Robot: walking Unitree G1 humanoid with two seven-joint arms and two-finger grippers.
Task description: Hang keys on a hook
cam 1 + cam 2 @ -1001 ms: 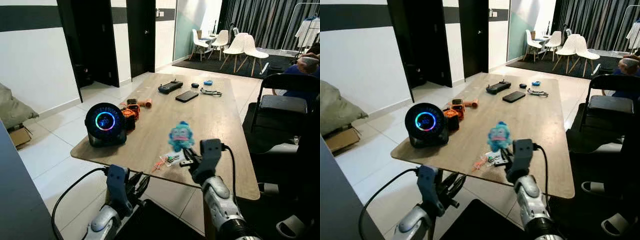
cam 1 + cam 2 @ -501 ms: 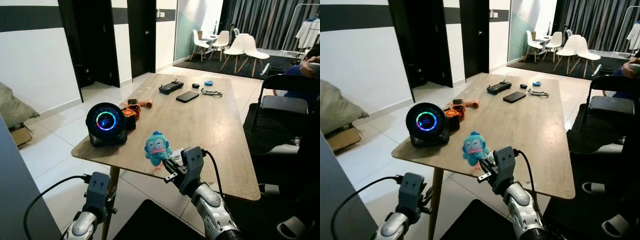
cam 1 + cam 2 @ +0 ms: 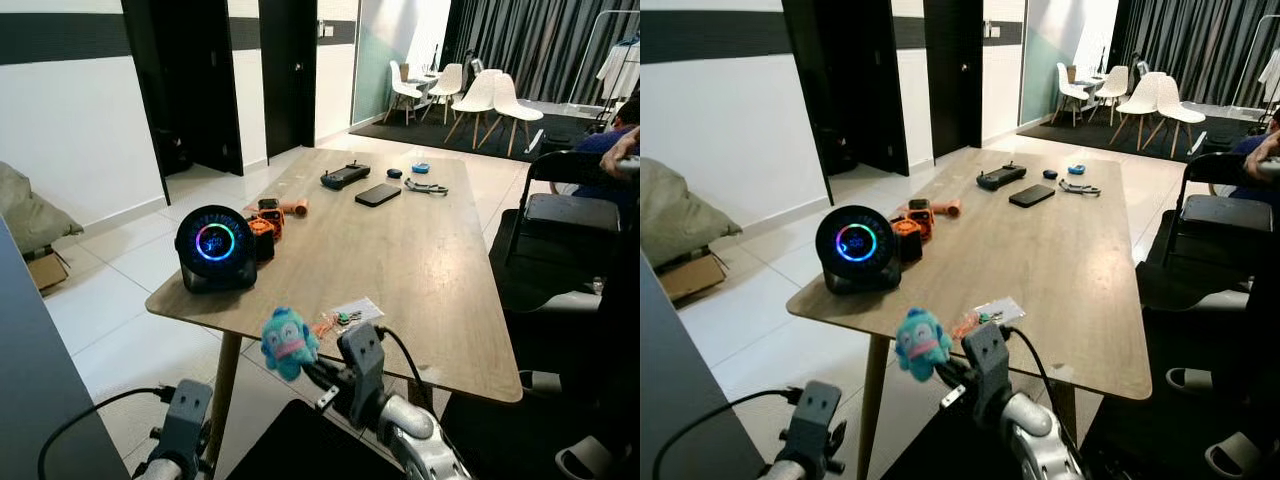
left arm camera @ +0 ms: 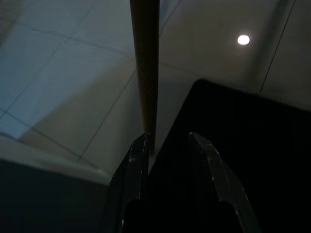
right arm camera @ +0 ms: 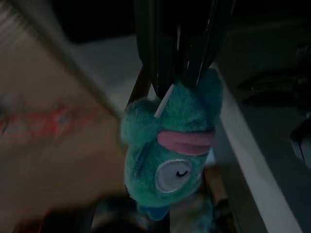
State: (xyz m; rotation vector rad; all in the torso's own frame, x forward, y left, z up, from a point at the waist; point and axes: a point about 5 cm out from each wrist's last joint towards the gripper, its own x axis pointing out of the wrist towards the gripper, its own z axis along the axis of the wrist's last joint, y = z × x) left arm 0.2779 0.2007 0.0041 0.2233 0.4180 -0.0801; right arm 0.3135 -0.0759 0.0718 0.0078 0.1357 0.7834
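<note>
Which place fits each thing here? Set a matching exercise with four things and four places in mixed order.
Things:
1. plush toy
2. round speaker
3. black phone
4. left end effector

Places:
A. far part of the table
B. low, above the floor beside a table leg
C. near left corner of the table
D. held at the right end effector, off the near table edge

Pairs: 1-D, 2-C, 3-A, 4-B
</note>
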